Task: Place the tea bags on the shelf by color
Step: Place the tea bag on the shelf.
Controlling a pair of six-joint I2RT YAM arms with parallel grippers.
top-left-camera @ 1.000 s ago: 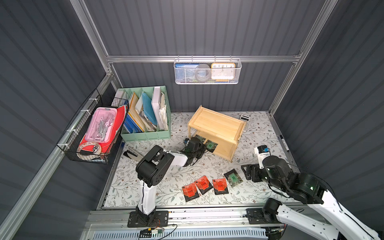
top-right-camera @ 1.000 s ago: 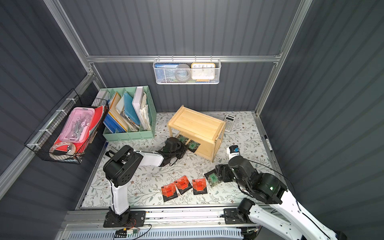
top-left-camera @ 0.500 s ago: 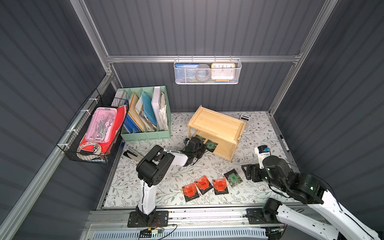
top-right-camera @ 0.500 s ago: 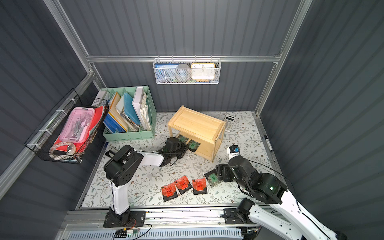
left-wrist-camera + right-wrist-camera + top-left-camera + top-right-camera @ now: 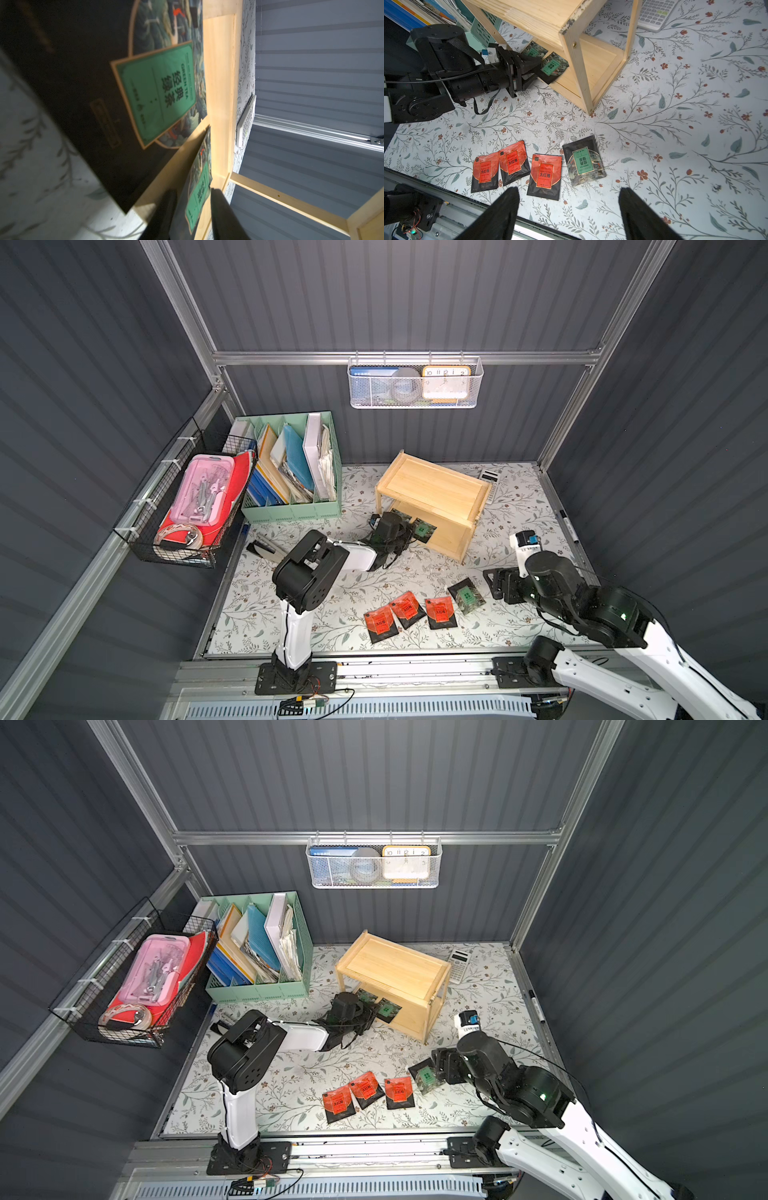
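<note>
**Step in hand.** I judge this to be the release of a green tea bag (image 5: 198,197) on the lower tier of the shelf (image 5: 432,489). The left fingers (image 5: 222,216) stand apart with that sachet between them. Whether either finger touches it I cannot tell. Just beside those fingers a 2nd green tea bag (image 5: 158,91) lies partly on the same tier, 1 corner overhanging the worktop (image 5: 675,124).

**Right side.** The right fingers (image 5: 502,214) are spread wide and empty, hovering over the worktop. Ahead of them lie the 3rd green tea bag (image 5: 583,162) and 3 red tea bags (image 5: 513,160), all flat on the worktop. 2 of the red ones overlap along 1 edge. The shelf's upper tier carries nothing in both top views.

**Progress.** By my reckoning 2 of 6 are at the shelf and 4 remain.

**Next move.** The left fingers need to back straight out without dragging either sachet over the edge. The overhanging one probably wants a push inward. The right fingers are best placed to take the 3rd green one.

**Materials.**
- The sachets are thin, flat, square packets of glossy black film with a printed centre label. I expect them to be slick and hard to pinch off a flat surface, so an edge grip looks necessary.
- The shelf is pale wood with visible grain, square posts and a screw at the corner.
- The worktop wears a matte floral print.
</note>
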